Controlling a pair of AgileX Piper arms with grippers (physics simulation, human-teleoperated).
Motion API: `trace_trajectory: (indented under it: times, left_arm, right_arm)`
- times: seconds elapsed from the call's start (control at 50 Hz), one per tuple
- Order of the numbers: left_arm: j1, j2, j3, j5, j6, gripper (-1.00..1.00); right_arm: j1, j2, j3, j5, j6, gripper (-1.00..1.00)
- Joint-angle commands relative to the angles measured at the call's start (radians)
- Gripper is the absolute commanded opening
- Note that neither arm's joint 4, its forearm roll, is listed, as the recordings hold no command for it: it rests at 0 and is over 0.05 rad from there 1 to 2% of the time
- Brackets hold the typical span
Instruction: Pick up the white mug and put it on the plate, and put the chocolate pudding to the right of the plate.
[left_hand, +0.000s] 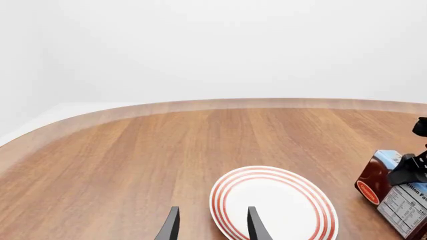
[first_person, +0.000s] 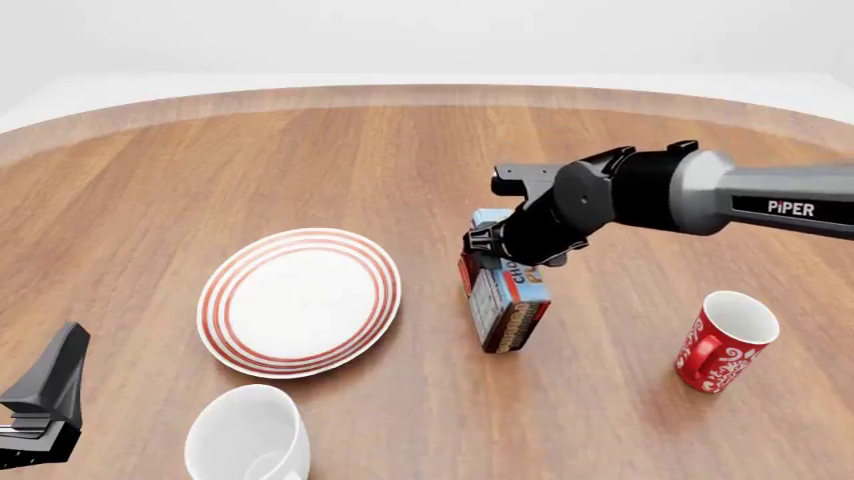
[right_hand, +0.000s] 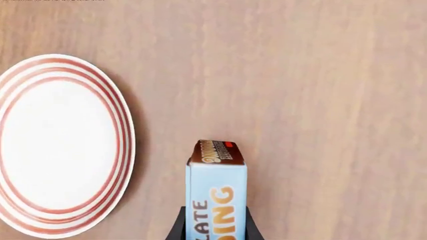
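The right gripper (first_person: 497, 252) pinches the small light-blue chocolate pudding box (first_person: 505, 300) just right of the round red-ringed white plate (first_person: 299, 300); whether the box touches the wooden table (first_person: 334, 160) is unclear. Placing is in hand; release comes next. The glossy white mug (first_person: 248, 437) waits near the spread, empty left gripper (left_hand: 212, 225).

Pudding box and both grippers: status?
Right gripper shut on chocolate pudding, right of plate. Left gripper open, empty. White mug off plate. Nothing blocking.
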Motion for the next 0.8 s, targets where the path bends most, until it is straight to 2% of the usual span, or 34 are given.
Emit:
trace_trajectory:
  times: [0.02,0.32,0.34,0.52,0.8]
  left_arm:
    - [0.000,0.000,0.000,0.000,0.000,1.00]
    - [0.000,0.000,0.000,0.000,0.000,1.00]
    - [0.000,0.000,0.000,0.000,0.000,1.00]
    - [0.000,0.000,0.000,0.000,0.000,1.00]
    - [0.000,0.000,0.000,0.000,0.000,1.00]
  right_arm:
    - [0.001,0.023,0.007,-0.014,0.024,-1.00]
    - [-0.004,0.036,-0.001,-0.010,0.017,-1.00]
    - [0.003,0.038,-0.001,-0.010,0.025,1.00]
    - [-0.001,0.027,-0.019,0.005,0.006,1.00]
    - [-0.024,-0.020,-0.071,0.043,-0.058,1.00]
